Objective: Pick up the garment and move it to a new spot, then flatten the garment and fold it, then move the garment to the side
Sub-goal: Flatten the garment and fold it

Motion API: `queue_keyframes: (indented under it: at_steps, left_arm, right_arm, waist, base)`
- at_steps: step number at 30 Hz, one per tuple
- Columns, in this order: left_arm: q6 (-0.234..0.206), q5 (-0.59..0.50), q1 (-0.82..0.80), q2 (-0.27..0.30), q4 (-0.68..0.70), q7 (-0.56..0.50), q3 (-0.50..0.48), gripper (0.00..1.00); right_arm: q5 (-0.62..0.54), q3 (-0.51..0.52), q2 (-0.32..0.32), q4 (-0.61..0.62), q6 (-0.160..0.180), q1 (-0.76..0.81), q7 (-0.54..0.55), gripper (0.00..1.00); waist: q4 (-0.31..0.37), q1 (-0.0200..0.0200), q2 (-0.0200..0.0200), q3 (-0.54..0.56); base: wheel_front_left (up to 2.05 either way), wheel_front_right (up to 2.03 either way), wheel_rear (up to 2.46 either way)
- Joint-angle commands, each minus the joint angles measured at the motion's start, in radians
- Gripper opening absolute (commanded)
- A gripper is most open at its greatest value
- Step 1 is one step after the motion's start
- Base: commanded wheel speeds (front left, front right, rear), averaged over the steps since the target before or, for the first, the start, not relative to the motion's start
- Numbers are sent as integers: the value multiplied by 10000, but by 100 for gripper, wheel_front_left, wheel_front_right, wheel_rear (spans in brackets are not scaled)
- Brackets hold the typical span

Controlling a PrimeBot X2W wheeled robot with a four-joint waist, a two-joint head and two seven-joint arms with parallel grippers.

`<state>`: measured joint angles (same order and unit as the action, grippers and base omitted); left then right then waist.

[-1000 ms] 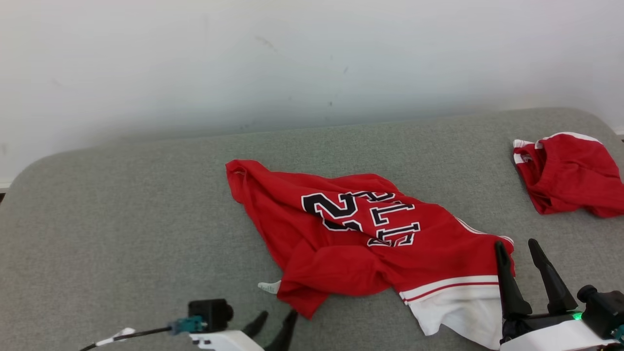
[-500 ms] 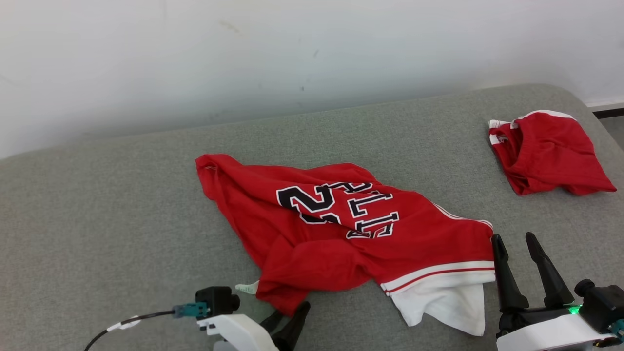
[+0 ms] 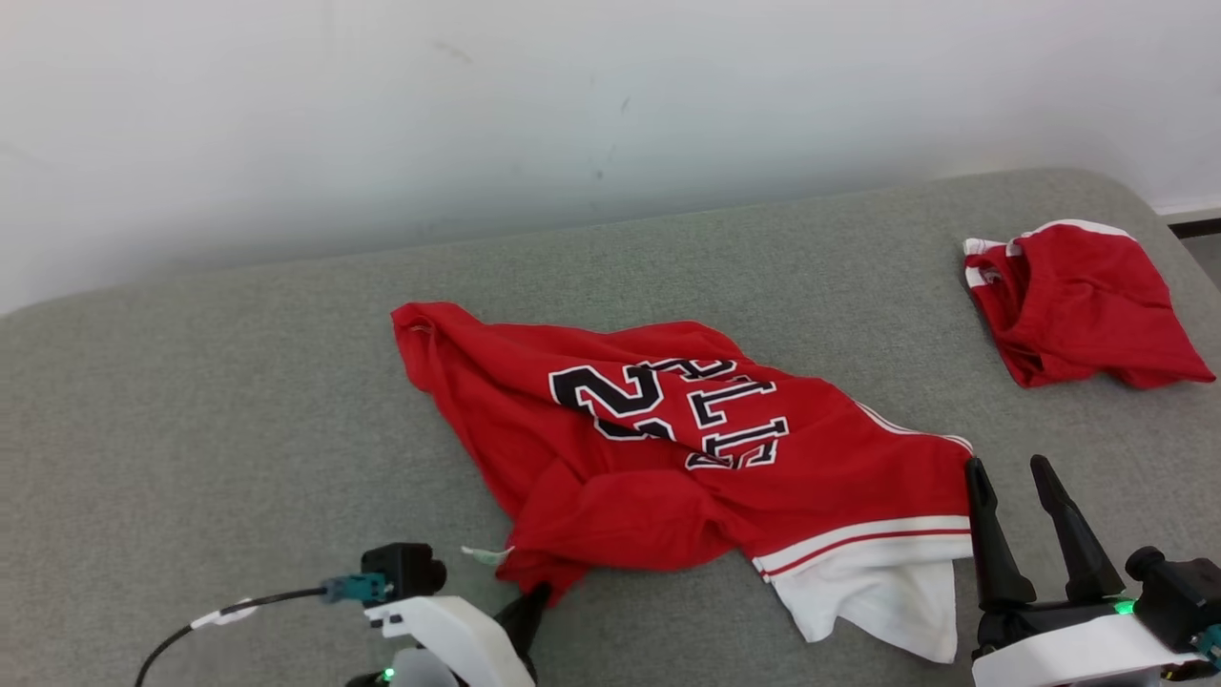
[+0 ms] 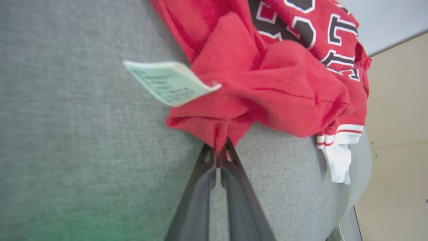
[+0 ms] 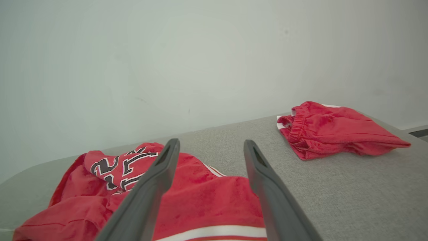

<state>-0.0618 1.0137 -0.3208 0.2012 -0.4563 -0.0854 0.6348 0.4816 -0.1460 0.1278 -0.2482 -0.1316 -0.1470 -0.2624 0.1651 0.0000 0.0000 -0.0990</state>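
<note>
Red garment (image 3: 668, 458) corner tight in closed left pincer (image 4: 219, 150); right pincer (image 3: 1006, 465) agape.

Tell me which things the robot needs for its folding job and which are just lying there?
For the job: red jersey, left tool pinching its corner, right tool open beside its white hem.
Just lying there: smaller red garment, far right on the grey cushion.

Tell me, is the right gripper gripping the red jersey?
No, the right gripper has its two fingers spread wide apart at the edge of the red jersey, with no cloth clamped between them.
</note>
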Motion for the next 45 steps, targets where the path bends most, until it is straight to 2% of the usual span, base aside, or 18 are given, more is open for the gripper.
queue_keyframes:
  at_steps: [1,4,8,13,17,19,25,26,27,28,36,40,45]
  left_arm:
    - [-28,-227,-44,274,70,168,-20,0]
    - [-142,-595,5,685,380,312,63,0]
    - [-604,-1628,-5,1586,993,534,364,0]
    - [-1295,-3671,-378,2867,1476,846,1124,0]
    - [-1556,-5074,-698,3432,1093,1052,1809,0]
    - [-1708,-5508,-811,3495,727,1199,1983,0]
    - [-1692,-5387,-593,3253,-189,1566,2065,0]
    - [-1702,-5310,-545,3193,-265,1648,2040,11]
    - [-1702,-5310,-545,3193,-265,1648,2040,11]
    - [-1695,-5197,-474,3059,-371,1805,1989,98]
    - [-1758,-4627,-172,2901,-404,2124,1656,100]
    - [-2127,-4261,213,3089,-97,2305,1190,100]
    - [-2797,-3858,802,3331,736,2520,631,100]
  right_arm:
    - [-85,80,36,11,23,64,-28,100]
    - [-94,115,68,33,23,144,-29,100]
    - [-109,204,137,32,23,268,-29,100]
    - [-127,280,185,83,23,294,-29,100]
    - [-153,234,234,116,23,171,-29,100]
    - [-156,240,265,130,23,106,-29,100]
    - [-185,340,424,123,23,137,-15,100]
    - [-182,360,436,128,23,151,-6,100]
    - [-182,360,436,128,23,151,-6,100]
    - [-180,401,457,134,23,205,6,100]
    - [-240,501,490,218,23,269,70,100]
    - [-237,672,501,317,23,400,57,100]
    - [-204,818,488,386,21,610,43,100]
  waist:
    - [-228,0,0,163]
    - [-488,0,0,303]
    - [-849,0,0,413]
    - [-1180,0,0,401]
    - [-1293,0,0,289]
    - [-1322,0,0,234]
    - [-1345,0,0,137]
    - [-1354,0,0,135]
    - [-1354,0,0,135]
    - [-1380,0,0,161]
    - [-1442,0,0,421]
    - [-1459,0,0,577]
    - [-1488,0,0,766]
  base:
    - [0,0,0]
    - [0,0,0]
    - [0,0,0]
    - [0,0,0]
    - [0,0,0]
    - [0,0,0]
    - [0,0,0]
    - [0,0,0]
    - [0,0,0]
    - [0,0,0]
    - [0,0,0]
    - [0,0,0]
    - [0,0,0]
